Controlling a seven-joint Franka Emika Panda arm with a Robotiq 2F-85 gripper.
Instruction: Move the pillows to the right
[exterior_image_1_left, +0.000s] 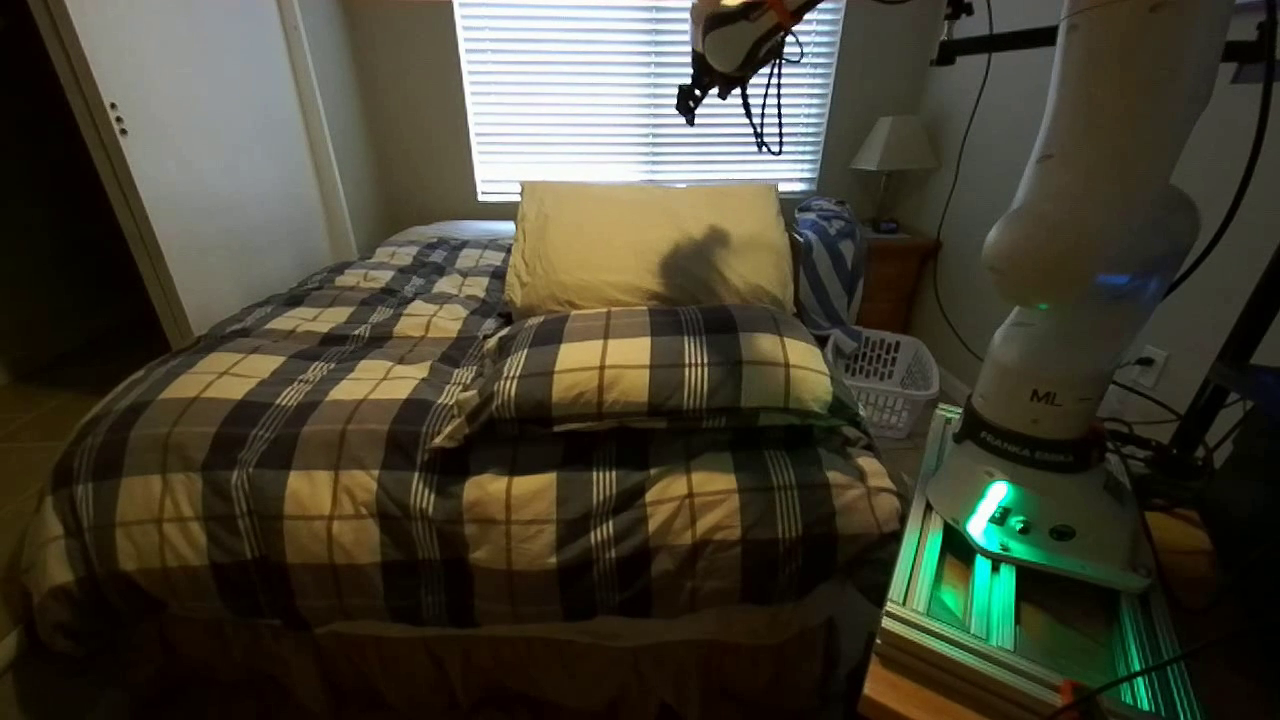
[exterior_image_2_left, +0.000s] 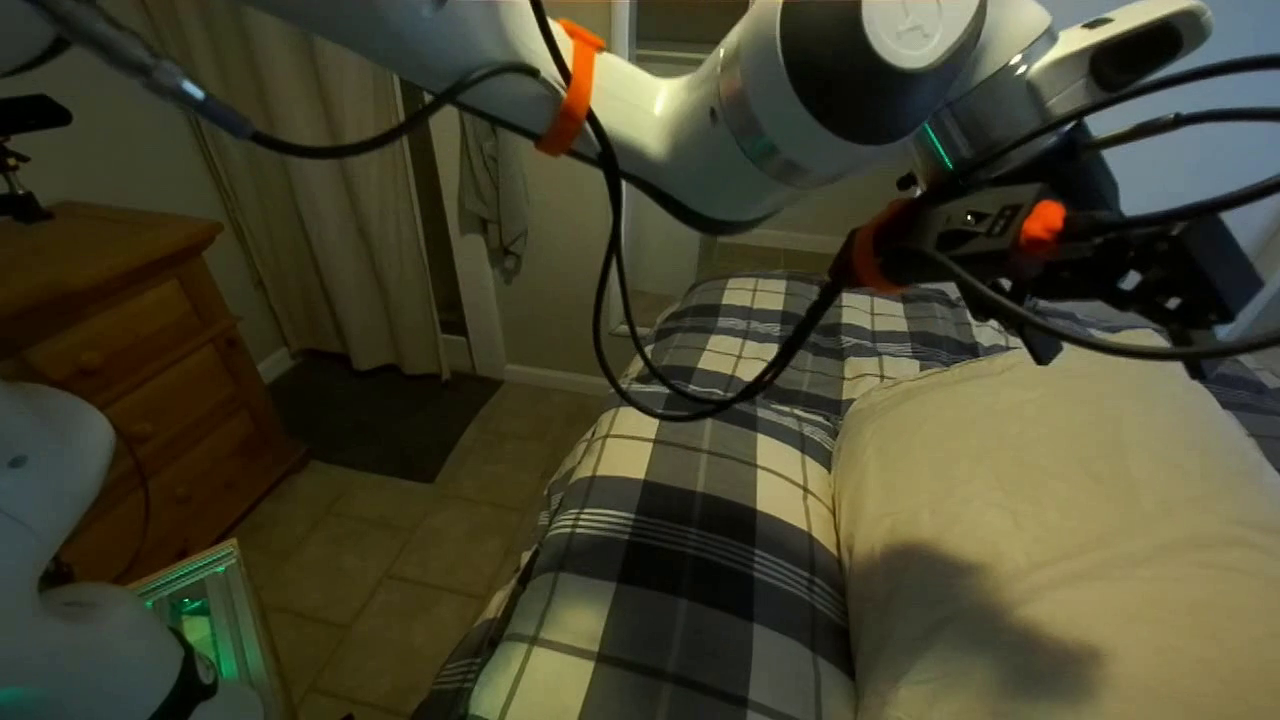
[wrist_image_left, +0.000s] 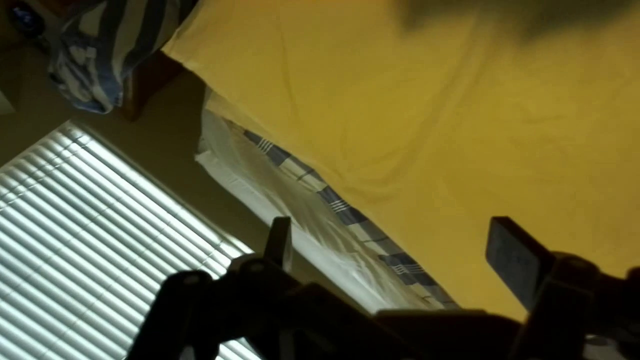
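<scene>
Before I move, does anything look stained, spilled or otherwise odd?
A dark patch on the cream pillow, in both exterior views, looks odd on plain fabric, but is probably the shadow of the arm, not a stain. No spill shows.

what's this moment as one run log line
hand: open, higher than cream pillow, no contact | cream pillow: between plaid pillow and window blinds | plaid pillow: on plaid bedspread | grasp: none

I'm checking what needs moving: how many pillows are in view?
2 on the bed: the cream pillow nearer the window, the plaid pillow in front of it in an exterior view. Others may be hidden behind.
</scene>
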